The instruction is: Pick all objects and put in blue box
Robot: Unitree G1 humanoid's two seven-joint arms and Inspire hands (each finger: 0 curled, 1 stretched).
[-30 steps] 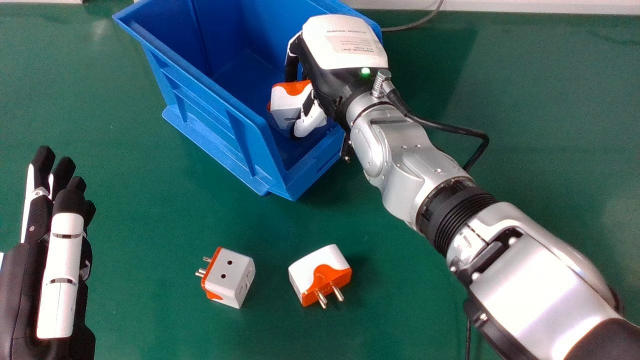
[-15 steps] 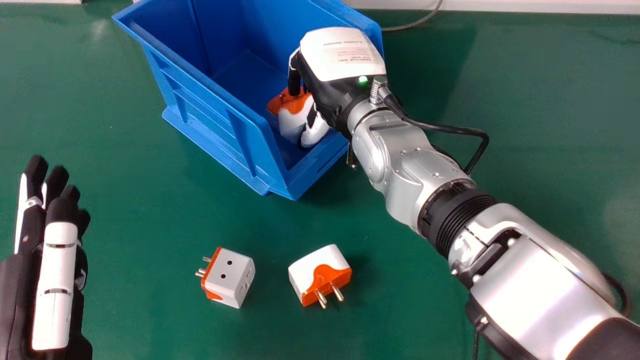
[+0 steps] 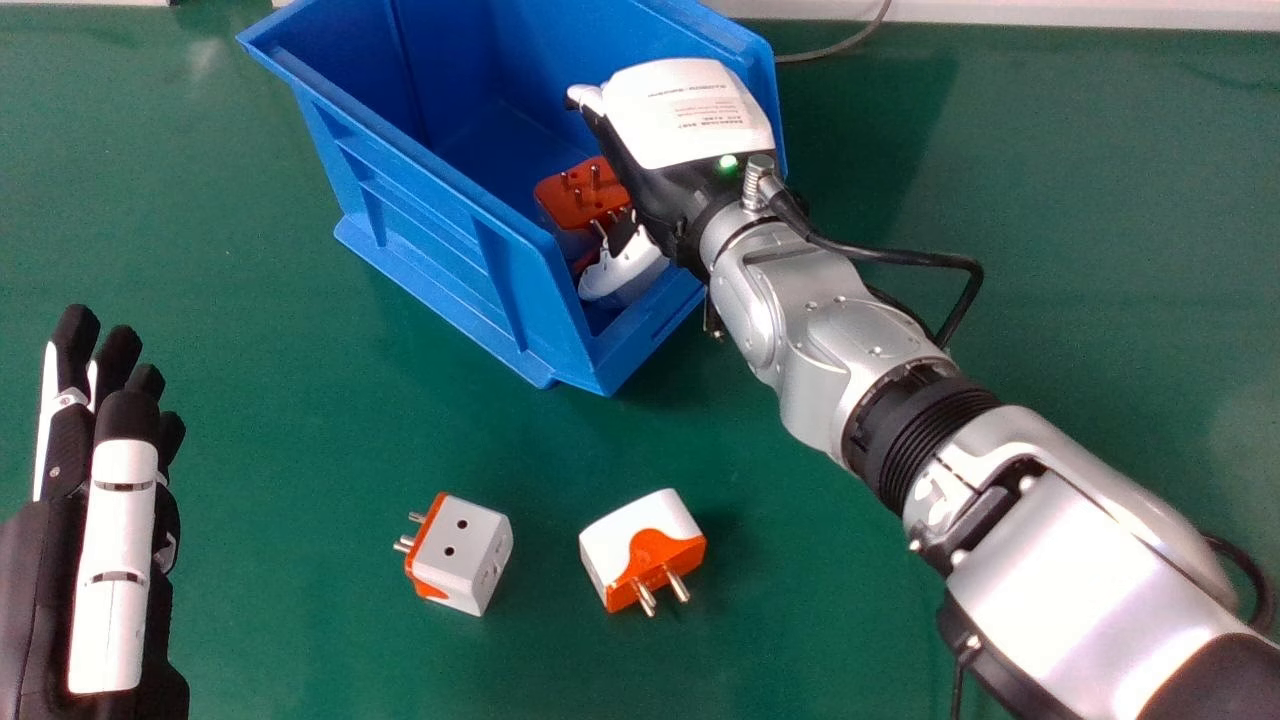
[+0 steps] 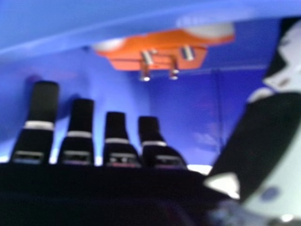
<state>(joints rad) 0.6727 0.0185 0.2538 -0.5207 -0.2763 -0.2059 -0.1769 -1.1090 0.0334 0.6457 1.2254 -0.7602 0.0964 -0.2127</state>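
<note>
"head view: why is the right hand in the blue box?"

"fingers extended, presumably to leave the prongs-up adapter there."

"and the left plug and right plug on the bench?"

"likely awaiting transfer; the left hand, unclenched, lies apart."

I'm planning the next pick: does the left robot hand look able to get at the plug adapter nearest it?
Probably yes: the left robot hand is open, and nothing stands between it and that adapter on the green tabletop.
</note>
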